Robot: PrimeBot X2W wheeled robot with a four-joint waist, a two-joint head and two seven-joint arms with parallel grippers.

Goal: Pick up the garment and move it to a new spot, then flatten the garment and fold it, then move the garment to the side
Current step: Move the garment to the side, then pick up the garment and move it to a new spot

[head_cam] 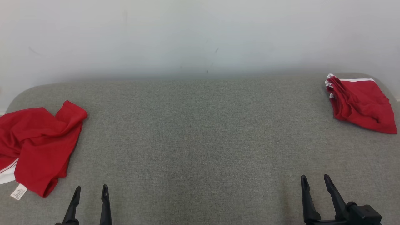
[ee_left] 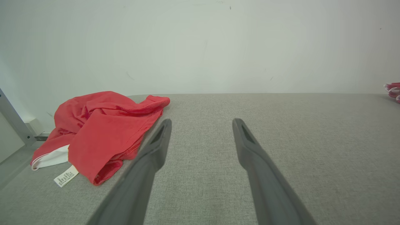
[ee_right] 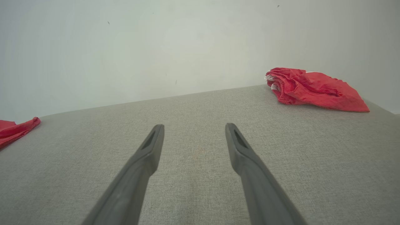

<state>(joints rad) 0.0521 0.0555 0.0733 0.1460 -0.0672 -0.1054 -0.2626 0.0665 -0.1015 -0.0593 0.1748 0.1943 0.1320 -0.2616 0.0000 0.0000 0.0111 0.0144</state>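
Head view, both grippers empty: left gripper (head_cam: 91,187) and right gripper (head_cam: 314,176) are spread wide above the grey surface (head_cam: 200,140). The crumpled red garment (head_cam: 40,147) lies far left, the folded red garment (head_cam: 359,103) far right. Pickup not yet begun, I'd say — next the left arm reaches over and pinches a fold.

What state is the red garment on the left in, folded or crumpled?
Crumpled, not folded: the red garment lies in a loose, wrinkled heap, its white label sticking out.

Left hand (head_cam: 90,187) low at the near left, fingers parted and empty, pointing forward. Right hand (head_cam: 315,177) low at the near right, likewise parted and empty.
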